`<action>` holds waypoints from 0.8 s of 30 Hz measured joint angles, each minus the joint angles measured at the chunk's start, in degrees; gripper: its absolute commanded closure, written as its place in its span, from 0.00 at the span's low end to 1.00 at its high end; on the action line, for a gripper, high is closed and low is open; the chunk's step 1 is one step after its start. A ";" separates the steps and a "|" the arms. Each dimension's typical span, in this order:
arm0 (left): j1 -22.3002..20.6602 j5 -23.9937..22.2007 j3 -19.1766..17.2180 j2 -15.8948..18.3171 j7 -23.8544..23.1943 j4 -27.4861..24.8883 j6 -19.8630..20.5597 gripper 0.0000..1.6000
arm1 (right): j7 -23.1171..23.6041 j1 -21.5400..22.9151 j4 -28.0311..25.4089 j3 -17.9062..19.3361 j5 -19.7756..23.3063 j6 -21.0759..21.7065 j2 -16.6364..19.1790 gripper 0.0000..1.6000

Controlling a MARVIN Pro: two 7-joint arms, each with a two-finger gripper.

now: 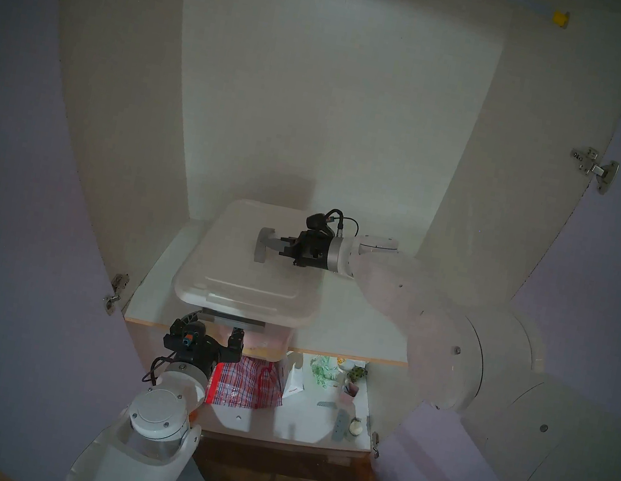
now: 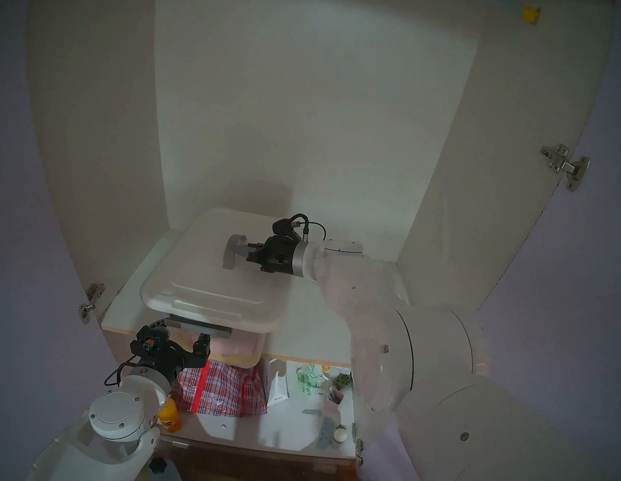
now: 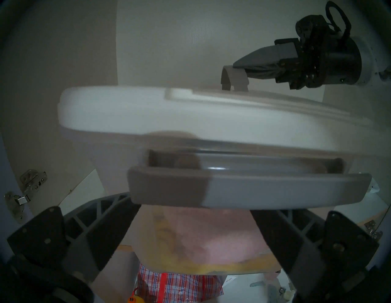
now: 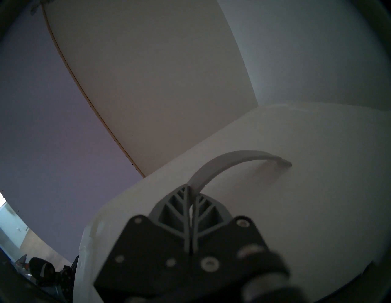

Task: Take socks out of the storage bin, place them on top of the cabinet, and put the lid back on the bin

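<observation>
The milky-white lid [image 1: 247,264] lies over the clear storage bin [image 1: 276,341] on the cabinet's white shelf board [image 1: 360,325]; I cannot tell whether it is seated on the rim. My right gripper [image 1: 277,244] is shut on the lid's grey strap handle [image 4: 232,160], coming in from the right. My left gripper [image 3: 193,211] stands open just below the bin's grey bar handle [image 3: 275,190], one finger at each side, holding nothing. Pink and yellow fabric shows through the bin's front wall [image 3: 201,239]. The socks are out of view.
The lilac doors [image 1: 14,223] stand open on both sides. On the lower shelf sit a red plaid bag [image 1: 255,381], a white carton [image 1: 294,379], an orange bottle [image 2: 170,417] and small items at the right. The cabinet's walls close in the shelf.
</observation>
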 measured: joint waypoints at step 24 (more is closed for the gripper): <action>-0.20 -0.07 0.21 0.01 0.43 0.45 0.00 0.00 | -1.43 2.02 0.00 -0.03 -1.85 0.14 -1.61 1.00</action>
